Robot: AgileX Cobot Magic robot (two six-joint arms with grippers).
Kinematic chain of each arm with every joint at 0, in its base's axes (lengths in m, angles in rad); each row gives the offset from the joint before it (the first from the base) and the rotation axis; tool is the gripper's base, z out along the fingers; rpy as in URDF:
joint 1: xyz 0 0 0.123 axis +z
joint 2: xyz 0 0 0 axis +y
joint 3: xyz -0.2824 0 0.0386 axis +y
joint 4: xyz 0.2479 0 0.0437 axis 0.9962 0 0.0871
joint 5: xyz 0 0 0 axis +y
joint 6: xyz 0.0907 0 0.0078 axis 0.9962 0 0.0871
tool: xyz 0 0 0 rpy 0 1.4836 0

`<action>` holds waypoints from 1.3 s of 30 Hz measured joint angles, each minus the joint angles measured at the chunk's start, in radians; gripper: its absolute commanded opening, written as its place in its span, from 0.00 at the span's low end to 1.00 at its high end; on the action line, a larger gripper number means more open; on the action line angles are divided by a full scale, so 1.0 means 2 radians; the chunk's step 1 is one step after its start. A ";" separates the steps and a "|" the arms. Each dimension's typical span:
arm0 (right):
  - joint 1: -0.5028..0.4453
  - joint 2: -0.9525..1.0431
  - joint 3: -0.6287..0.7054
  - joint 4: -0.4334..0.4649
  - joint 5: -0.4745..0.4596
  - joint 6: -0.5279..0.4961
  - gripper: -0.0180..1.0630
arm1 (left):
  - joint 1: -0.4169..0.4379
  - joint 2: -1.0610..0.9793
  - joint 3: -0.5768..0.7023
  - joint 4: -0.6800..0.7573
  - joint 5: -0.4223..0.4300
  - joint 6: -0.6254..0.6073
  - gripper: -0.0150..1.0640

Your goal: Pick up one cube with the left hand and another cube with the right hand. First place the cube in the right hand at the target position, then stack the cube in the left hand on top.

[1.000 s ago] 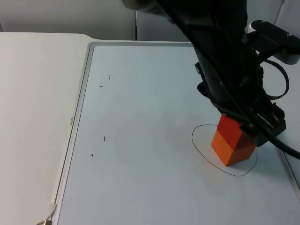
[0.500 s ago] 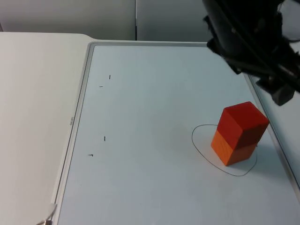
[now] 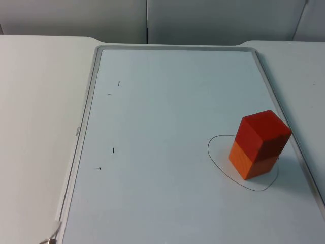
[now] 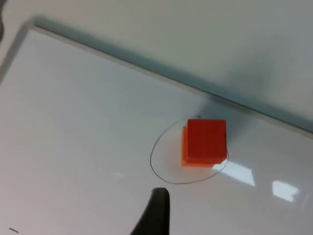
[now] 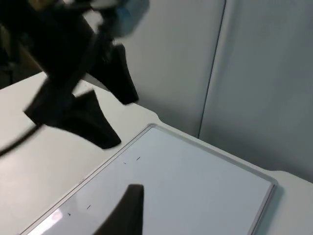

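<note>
Cubes are sitting stacked on the whiteboard: a red cube (image 3: 264,133) is resting on an orange cube (image 3: 251,163), its edges lined up with those of the block beneath. Both are standing inside a thin hand-drawn oval outline (image 3: 217,161) near the board's right side. In the top view the stack is standing near the grey frame (image 3: 94,96) of the whiteboard (image 3: 167,142) on that side, just short of it, while the wide pale surface to the left of the stack is lying open, carrying a few small pen ticks (image 3: 113,150).

From the left wrist view, the red cube (image 4: 206,141) is covering most of the orange cube (image 4: 186,156), with the oval line (image 4: 155,159) looping round them and the frame edge (image 4: 146,68) passing beyond. The left gripper (image 4: 157,208) is hanging above the board, apart from the stack, holding nothing; one dark fingertip is showing, and the claw is standing part open.

The right gripper (image 5: 128,208) is looking across the board (image 5: 186,186) toward the grey partition wall (image 5: 244,73); its spread cannot be told. The left arm (image 5: 73,73) is showing dark and raised over the white table (image 5: 29,127).
</note>
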 measured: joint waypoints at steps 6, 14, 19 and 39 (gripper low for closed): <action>0.000 -0.006 0.011 0.001 -0.015 -0.012 0.98 | 0.000 -0.088 -0.001 0.000 0.001 -0.006 0.76; 0.000 -0.074 0.117 0.002 -0.056 -0.005 0.98 | 0.000 -0.253 0.135 0.001 -0.005 -0.007 0.76; 0.000 -0.117 0.164 0.019 -0.058 0.003 0.98 | 0.000 -0.370 0.315 0.004 -0.073 -0.012 0.76; 0.000 -0.173 0.258 0.066 -0.055 0.013 0.98 | 0.000 -0.827 0.654 0.048 -0.114 -0.153 0.76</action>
